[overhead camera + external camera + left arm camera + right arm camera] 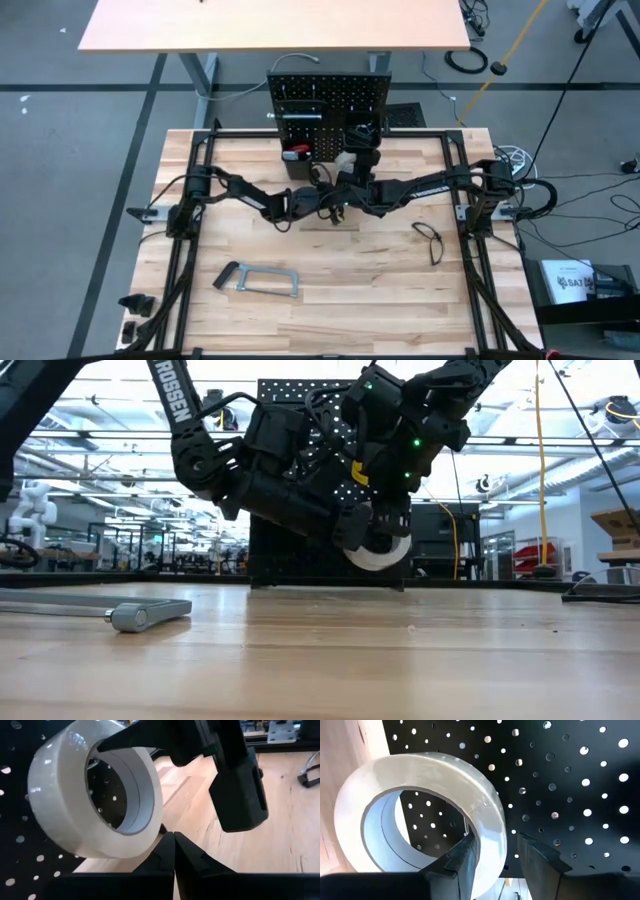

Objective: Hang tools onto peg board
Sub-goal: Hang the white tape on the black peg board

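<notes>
Tools lie scattered on the wooden table [390, 300], taken from left to right in the high view. Near the front left a grey hacksaw [256, 279] lies flat; the low view shows its head on the wood. Just left of the table's centre, the left gripper [336, 208] points to the right along the board with its fingers pressed together on nothing; in its wrist view the closed tips [174, 851] sit just below the tape without holding it. At the centre hangs the white tape roll [422, 810], lifted clear of the table and close in front of the peg board [328, 106]. The right gripper [495, 851] grasps it, one finger inside the ring and the other outside, pinching the roll's wall. The peg board stands upright at the table's far edge, with a red-handled tool [296, 151] in the bin at its lower left. To the right, black-framed safety glasses [429, 240] lie on the wood, well apart from both arms.
</notes>
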{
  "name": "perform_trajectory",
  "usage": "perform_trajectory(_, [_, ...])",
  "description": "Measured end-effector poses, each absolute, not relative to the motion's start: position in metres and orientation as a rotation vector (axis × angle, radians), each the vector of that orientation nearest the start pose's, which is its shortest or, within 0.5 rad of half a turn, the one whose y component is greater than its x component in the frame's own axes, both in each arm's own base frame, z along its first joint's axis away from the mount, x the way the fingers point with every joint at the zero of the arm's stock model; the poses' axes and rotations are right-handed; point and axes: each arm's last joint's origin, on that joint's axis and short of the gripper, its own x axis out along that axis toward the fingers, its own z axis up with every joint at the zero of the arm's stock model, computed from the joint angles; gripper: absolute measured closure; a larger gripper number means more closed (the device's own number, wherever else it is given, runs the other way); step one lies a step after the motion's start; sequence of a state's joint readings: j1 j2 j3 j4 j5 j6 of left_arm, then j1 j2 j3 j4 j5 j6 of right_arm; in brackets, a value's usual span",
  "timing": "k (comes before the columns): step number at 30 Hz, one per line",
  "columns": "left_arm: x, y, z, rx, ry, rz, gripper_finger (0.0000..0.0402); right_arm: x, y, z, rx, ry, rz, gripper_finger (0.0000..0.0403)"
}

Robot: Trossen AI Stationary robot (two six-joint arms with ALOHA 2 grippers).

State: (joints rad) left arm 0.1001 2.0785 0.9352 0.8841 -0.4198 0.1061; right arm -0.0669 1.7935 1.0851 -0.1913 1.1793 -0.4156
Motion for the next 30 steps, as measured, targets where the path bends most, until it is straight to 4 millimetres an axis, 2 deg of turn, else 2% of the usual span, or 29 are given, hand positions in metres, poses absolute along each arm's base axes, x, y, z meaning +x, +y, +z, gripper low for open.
perform_trajectory(6, [0.393,0.040,0.111,0.159,0.292,0.483,0.0401,0.351,-0.050,0.186,-0.836,1.048,-0.984,0.0266])
perform_trajectory(13, [0.393,0.041,0.110,0.158,0.301,0.489,0.0401,0.351,-0.048,0.186,-0.841,1.047,-0.980,0.0266])
perform_trajectory(22, [0.391,0.045,0.112,0.156,0.289,0.696,0.0401,0.351,-0.047,0.186,-0.860,1.056,-0.981,0.0266])
perform_trajectory(26, [0.394,0.045,0.115,0.153,0.278,0.700,0.0401,0.350,-0.047,0.187,-0.862,1.054,-0.994,0.0266])
perform_trajectory(30, [0.402,0.046,0.109,0.145,0.255,0.691,0.0401,0.350,-0.048,0.188,-0.857,1.049,-0.996,0.0266])
